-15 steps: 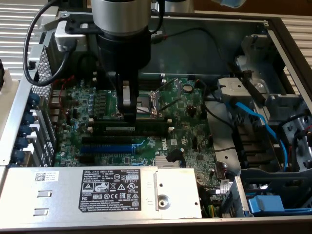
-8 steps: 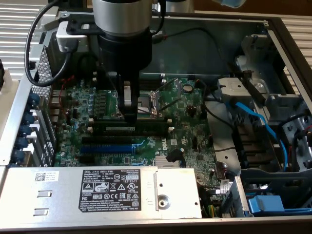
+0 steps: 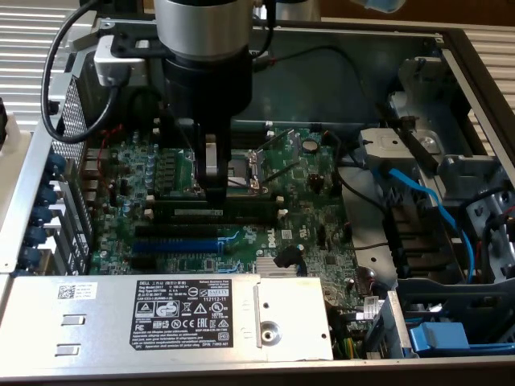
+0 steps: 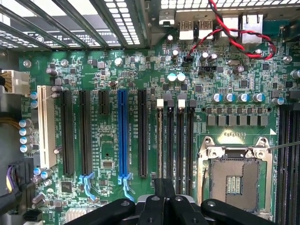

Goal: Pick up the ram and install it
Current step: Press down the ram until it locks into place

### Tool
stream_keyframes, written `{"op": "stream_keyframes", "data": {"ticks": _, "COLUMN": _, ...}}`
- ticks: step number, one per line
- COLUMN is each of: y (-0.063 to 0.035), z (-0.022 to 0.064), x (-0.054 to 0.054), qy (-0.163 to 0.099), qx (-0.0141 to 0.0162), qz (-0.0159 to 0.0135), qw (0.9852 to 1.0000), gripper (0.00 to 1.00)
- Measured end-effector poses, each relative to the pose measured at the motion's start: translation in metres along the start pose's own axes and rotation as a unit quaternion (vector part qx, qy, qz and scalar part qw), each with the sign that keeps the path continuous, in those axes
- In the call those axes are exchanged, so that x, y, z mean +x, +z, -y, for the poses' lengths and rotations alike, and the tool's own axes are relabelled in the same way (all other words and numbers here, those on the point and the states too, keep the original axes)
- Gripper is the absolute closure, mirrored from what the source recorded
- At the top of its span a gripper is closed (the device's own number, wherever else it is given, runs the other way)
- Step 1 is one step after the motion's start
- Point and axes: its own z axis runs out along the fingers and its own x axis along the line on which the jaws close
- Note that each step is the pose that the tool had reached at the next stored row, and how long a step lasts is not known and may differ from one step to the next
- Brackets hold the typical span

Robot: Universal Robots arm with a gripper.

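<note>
The ram (image 3: 241, 211) is a long dark green stick with a pale label. It stands on edge in a black memory slot on the motherboard (image 3: 322, 201), beside the CPU socket (image 3: 245, 165). My gripper (image 3: 216, 191) hangs straight over the stick's middle with its fingers shut. The fingertips sit right at the stick's top edge, and I cannot tell whether they touch it. In the wrist view the shut gripper (image 4: 164, 185) is over the near ends of the memory slots. The ram (image 4: 160, 140) shows there as a thin edge in the slot with a white clip.
The blue expansion slot (image 3: 173, 241) and black slots lie just in front of the ram. A silver power supply (image 3: 161, 310) fills the near side. Blue cables (image 3: 426, 201) and a drive cage stand at the exterior view's right. Case walls enclose the board.
</note>
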Motion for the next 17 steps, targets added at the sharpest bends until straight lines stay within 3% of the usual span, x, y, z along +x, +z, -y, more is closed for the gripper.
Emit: {"op": "stream_keyframes", "data": {"ticks": 17, "y": 0.0016, "z": 0.0002, "x": 0.0, "qy": 0.0, "qx": -0.0005, "qz": 0.0009, "qw": 1.0, "gripper": 0.89}}
